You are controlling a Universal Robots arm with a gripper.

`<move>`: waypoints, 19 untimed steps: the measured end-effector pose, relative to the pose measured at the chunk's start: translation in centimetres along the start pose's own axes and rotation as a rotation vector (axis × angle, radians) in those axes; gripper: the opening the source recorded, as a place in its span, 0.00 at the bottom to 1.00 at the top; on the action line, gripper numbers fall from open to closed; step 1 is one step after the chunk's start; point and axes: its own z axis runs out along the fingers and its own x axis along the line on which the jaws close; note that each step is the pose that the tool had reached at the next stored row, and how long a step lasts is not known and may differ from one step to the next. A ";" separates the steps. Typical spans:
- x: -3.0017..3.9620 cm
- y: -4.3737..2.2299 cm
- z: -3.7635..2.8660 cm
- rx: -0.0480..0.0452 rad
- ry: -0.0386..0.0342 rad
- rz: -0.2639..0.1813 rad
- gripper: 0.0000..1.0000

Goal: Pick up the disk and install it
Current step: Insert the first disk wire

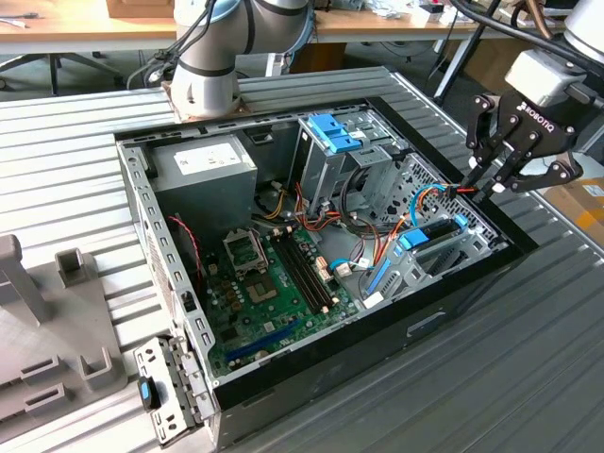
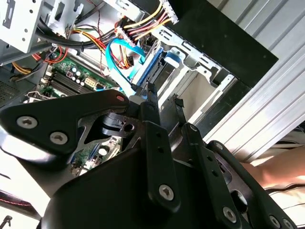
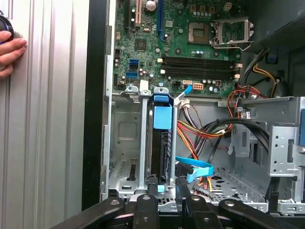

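Plainly, the worry is snagging. The claw (image 1: 486, 192) hangs over the computer case (image 1: 311, 363) with its fingers drawn narrow and a cable connector between them. A light-blue cable (image 3: 193, 169) and a bundle of coloured wires (image 3: 200, 131) lie just beside the line it would follow down, and a finger could hook them or strike the metal drive bay (image 3: 125, 143). The disk (image 1: 436, 231) stands on edge in that bay, by the case's edge at the exterior view's right, directly beneath the claw and apart from it.
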 end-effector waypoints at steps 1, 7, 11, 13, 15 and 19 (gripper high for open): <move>0.00 0.00 0.01 0.0021 0.0000 -0.010 0.29; 0.00 0.00 0.08 0.0540 0.0040 -0.164 0.29; 0.00 0.00 0.08 0.0758 0.0043 -0.229 0.29; 0.00 -0.01 0.09 0.0818 0.0043 -0.257 0.29; 0.00 0.00 0.11 0.0829 0.0032 -0.294 0.29; 0.00 0.00 0.11 0.0828 0.0031 -0.295 0.29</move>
